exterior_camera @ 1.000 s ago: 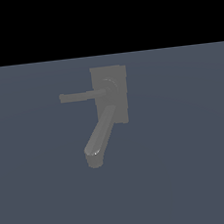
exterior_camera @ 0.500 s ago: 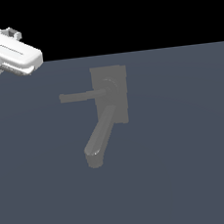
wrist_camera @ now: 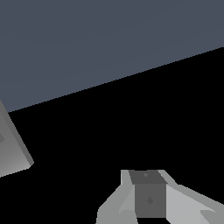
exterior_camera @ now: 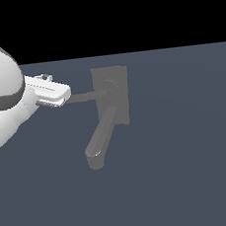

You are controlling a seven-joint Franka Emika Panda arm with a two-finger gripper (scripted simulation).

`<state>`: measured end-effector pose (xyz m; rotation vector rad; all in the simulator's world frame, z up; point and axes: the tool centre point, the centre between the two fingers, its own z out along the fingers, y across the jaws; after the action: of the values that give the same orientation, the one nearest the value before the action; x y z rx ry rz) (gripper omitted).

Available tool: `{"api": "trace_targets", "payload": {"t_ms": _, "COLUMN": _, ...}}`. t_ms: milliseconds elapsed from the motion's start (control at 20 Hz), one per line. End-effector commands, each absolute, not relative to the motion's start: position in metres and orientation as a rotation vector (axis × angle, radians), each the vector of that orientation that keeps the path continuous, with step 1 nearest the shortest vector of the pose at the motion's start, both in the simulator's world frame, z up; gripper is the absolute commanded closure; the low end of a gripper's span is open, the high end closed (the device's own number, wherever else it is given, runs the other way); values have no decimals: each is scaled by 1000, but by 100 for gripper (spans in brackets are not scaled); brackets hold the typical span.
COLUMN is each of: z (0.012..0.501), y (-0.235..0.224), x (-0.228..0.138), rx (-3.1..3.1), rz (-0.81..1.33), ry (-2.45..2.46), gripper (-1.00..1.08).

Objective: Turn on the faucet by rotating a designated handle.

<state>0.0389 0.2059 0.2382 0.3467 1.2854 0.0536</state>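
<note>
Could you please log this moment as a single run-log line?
phase: approach | claw: at handle tip, exterior view's left, contact unclear | faucet: handle level, spout angled down | grip: cannot tell

You see the matte grey faucet with its flat back plate (exterior_camera: 112,95) mid-scene; its thin rod handle (exterior_camera: 83,96) reaches toward the exterior view's left, where the white arm's gripper (exterior_camera: 58,96) sits at the rod's tip. The thick rounded spout (exterior_camera: 100,138) runs down-left, below the rod.

Bulbous white arm (exterior_camera: 1,98) with dark grey band; flat white pincer (exterior_camera: 58,97).
</note>
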Motion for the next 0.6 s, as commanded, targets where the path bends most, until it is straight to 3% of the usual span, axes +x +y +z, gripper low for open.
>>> {"api": "trace_targets", "payload": {"t_ms": 0, "z": 218, "y": 197, "x": 39, "rx": 331, "rz": 24, "ry": 1328, "gripper": 108}}
{"api": "trace_targets", "payload": {"t_ms": 550, "z": 148, "y": 195, "x": 37, "rx": 284, "rz": -28, "ry": 1472, "gripper": 108}}
